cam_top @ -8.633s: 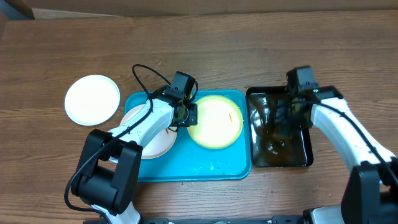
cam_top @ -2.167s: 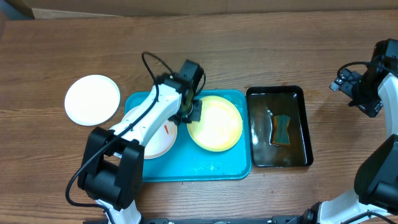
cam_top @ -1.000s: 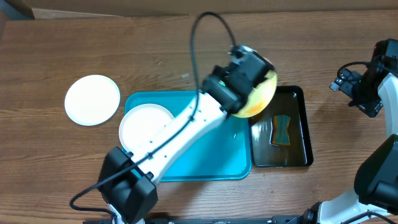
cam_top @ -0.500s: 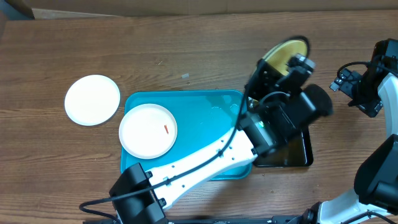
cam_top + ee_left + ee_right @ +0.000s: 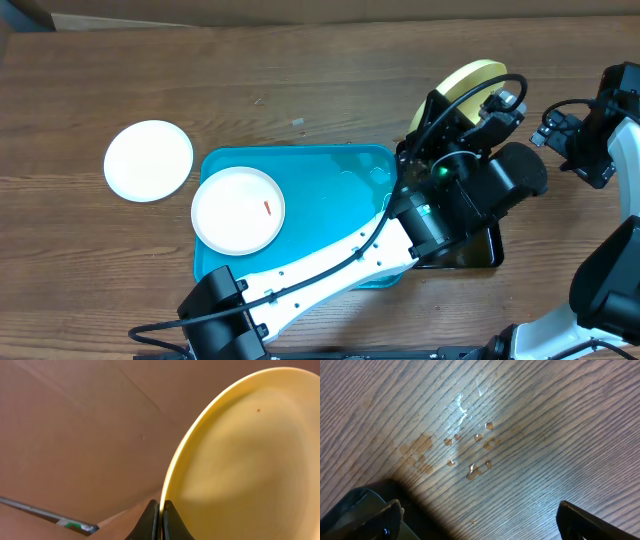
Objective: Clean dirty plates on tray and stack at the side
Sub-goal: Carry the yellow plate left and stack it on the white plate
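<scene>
My left gripper is shut on the rim of the pale yellow plate. It holds that plate tilted on edge in the air, above the far end of the black tray. A small dark-red speck shows on its face. A white plate with a small orange-red smear lies at the left of the turquoise tray. Another white plate rests on the table left of the tray. My right gripper is open over bare wet wood at the far right.
My left arm reaches across the turquoise tray and covers most of the black tray, hiding what lies in it. Brownish drops speckle the table under my right gripper. A cardboard edge runs along the back.
My left arm has lifted the yellow plate off the turquoise tray, carried it right and tipped it on edge over the black tray. The right arm has moved away to the right.
</scene>
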Tool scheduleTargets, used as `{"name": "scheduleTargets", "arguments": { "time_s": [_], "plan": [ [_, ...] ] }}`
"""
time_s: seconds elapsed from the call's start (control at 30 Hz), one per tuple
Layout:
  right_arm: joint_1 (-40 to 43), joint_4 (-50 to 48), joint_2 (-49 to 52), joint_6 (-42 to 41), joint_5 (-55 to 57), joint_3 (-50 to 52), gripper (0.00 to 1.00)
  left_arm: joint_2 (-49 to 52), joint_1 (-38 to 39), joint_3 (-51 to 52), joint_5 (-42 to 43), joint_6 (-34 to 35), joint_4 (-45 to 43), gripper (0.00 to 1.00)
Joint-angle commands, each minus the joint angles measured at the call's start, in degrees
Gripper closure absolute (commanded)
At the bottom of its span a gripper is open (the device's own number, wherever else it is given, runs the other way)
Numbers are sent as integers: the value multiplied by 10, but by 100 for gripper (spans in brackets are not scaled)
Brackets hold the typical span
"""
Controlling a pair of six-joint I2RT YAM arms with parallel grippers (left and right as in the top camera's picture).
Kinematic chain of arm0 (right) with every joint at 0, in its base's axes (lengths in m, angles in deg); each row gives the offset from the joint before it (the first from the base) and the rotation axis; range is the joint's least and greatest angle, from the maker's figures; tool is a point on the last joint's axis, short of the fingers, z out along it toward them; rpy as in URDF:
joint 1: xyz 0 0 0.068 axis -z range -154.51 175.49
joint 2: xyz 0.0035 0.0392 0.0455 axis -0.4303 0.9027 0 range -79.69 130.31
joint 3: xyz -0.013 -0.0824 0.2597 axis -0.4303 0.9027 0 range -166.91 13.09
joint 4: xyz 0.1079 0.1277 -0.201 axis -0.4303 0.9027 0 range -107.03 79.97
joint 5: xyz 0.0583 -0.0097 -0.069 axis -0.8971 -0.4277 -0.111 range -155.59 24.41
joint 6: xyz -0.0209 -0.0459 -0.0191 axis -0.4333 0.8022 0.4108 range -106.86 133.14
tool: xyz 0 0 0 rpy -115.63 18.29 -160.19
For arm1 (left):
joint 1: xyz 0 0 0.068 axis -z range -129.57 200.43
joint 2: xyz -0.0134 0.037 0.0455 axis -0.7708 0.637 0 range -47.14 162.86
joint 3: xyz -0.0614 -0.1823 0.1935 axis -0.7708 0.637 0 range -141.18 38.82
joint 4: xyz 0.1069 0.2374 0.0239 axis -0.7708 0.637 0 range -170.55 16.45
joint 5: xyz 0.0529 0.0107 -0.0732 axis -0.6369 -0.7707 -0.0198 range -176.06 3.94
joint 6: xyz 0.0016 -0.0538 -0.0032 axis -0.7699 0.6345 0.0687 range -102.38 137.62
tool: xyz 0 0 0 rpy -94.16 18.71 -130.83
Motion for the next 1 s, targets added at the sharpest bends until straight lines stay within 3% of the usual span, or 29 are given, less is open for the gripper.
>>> {"name": "scheduleTargets", "arguments": {
  "time_s": [0.0, 0.1, 0.27, 0.43, 0.57, 0.7, 0.97],
  "plan": [
    [1, -3, -3, -2, -2, -8, 0, 4, -5, -11, 62, 104, 73, 96],
    [1, -3, -3, -2, -2, -8, 0, 5, -24, -9, 208, 210, 173, 96],
    [1, -3, -3, -2, -2, -8, 0, 7, -101, -6, 429, 349, 262, 96],
    [1, -3, -3, -2, -2, -8, 0, 7, -214, -6, 591, 387, 291, 96],
    [1, -3, -3, -2, -2, -8, 0, 7, -379, -6, 749, 410, 345, 96],
    [1, -3, -3, -2, -2, -8, 0, 7, -505, -6, 785, 440, 401, 96],
    [1, -3, -3, -2, -2, -8, 0, 7, -753, -5, 791, 435, 485, 96]
  ]
}}
